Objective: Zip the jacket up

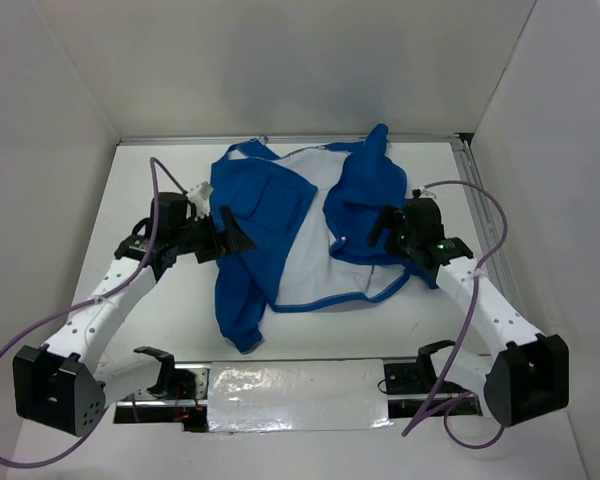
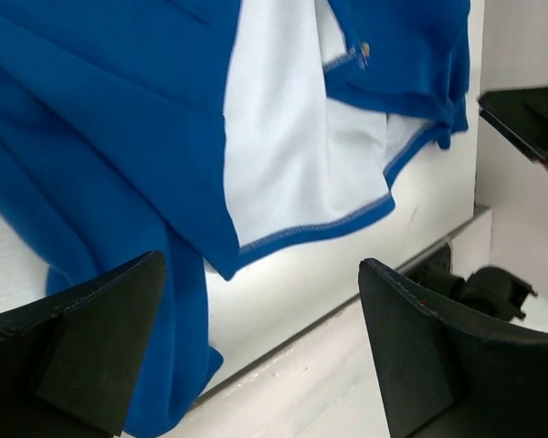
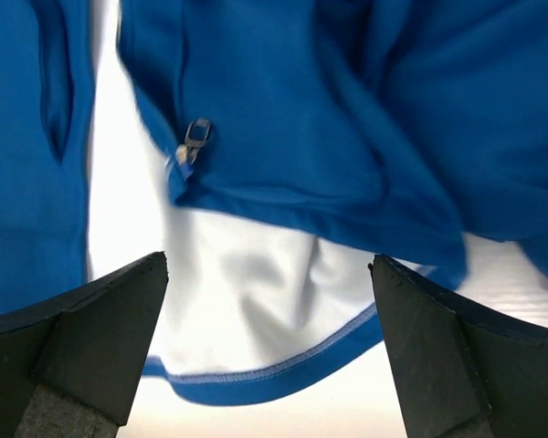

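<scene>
The royal-blue jacket (image 1: 270,215) lies spread open on the white table, its white lining (image 1: 315,240) facing up between the two front panels. My left gripper (image 1: 227,237) is at the jacket's left panel, open; in its wrist view the jacket (image 2: 100,137) fills the upper left and blue fabric hangs beside the left finger (image 2: 100,338), with nothing between the jaws. My right gripper (image 1: 382,226) is open over the right panel. Its wrist view shows the jacket (image 3: 347,119), a metal zipper pull (image 3: 194,139) and the hem of the lining (image 3: 256,301) below the gap.
White walls close in the table on three sides. A metal rail (image 1: 280,139) runs along the far edge and down the right side. A shiny strip (image 1: 290,385) and black clamps (image 1: 155,358) sit at the near edge. Purple cables (image 1: 485,215) loop off both arms.
</scene>
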`<state>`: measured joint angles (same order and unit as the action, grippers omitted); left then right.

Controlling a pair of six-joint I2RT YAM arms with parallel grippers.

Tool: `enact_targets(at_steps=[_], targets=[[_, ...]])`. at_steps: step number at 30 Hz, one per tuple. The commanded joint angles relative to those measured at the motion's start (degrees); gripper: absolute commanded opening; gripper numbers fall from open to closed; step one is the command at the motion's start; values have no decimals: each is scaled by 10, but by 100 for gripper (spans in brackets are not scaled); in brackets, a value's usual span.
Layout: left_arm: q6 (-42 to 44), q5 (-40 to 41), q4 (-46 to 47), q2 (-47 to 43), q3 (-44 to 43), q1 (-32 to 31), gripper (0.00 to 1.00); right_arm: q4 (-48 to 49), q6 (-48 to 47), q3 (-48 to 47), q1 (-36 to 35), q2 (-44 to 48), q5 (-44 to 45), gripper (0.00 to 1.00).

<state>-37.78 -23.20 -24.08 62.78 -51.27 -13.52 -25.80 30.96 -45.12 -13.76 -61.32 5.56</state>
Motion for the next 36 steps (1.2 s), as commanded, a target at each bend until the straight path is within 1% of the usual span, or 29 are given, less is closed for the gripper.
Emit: enact_targets(at_steps=[1,2,4,5,7,8,10,11,12,13,15,16,17,18,19,20,21,23,24,27,28,29,30,32,33,34,35,36], targets=[[-5,-40,55,16,1,-15,99,65,-13,-29,-13,-32,-78,100],[-3,-34,56,29,-24,-26,99,74,-12,-29,-14,-44,-96,100],[10,-5,45,86,-63,-39,99,89,-10,-28,-16,-53,-107,100],[19,3,39,139,-110,-54,99,98,-7,-25,-18,-57,-111,100],[35,30,6,199,-166,-74,99,123,-5,-17,-18,-68,-119,100],[40,43,-6,262,-225,-81,99,127,-3,-20,-18,-72,-123,100],[53,81,-44,326,-290,-104,99,127,1,-23,-16,-87,-119,100],[59,92,-54,393,-353,-110,99,124,-3,-29,-16,-90,-110,100],[69,101,-66,426,-388,-116,99,120,-5,-30,-14,-93,-104,100],[72,129,-96,493,-459,-126,99,118,-6,-30,-13,-97,-100,100],[66,168,-134,558,-535,-135,99,115,-6,-29,-7,-95,-92,100],[63,191,-155,588,-617,-142,99,114,-8,-27,-2,-91,-96,100],[61,220,-204,651,-659,-143,99,111,-12,-23,0,-90,-98,100],[52,229,-227,681,-702,-145,99,111,-13,-21,1,-87,-97,100],[47,249,-249,727,-770,-148,99,111,-16,-19,7,-84,-98,100],[42,260,-278,741,-791,-148,99,110,-18,-17,10,-80,-99,100],[32,267,-279,749,-800,-149,99,110,-19,-15,14,-80,-107,100],[28,278,-245,744,-771,-147,99,111,-24,-11,20,-78,-116,100],[23,282,-235,738,-737,-145,99,113,-27,-9,22,-78,-121,100],[2,295,-221,728,-710,-139,93,111,-29,-5,27,-82,-126,100],[0,298,-222,734,-709,-139,87,115,-30,-1,29,-84,-128,100],[7,297,-222,739,-711,-137,85,117,-30,1,31,-85,-129,100],[13,295,-222,745,-720,-137,73,118,-30,2,31,-86,-131,100],[30,291,-222,763,-730,-137,58,123,-29,5,33,-88,-135,100],[36,283,-221,769,-734,-137,29,122,-31,5,33,-92,-136,100],[35,282,-218,769,-732,-137,11,122,-33,5,33,-93,-138,100],[32,284,-219,766,-731,-137,0,122,-34,6,34,-97,-142,100],[32,284,-218,757,-729,-137,0,123,-35,5,33,-100,-143,99]])
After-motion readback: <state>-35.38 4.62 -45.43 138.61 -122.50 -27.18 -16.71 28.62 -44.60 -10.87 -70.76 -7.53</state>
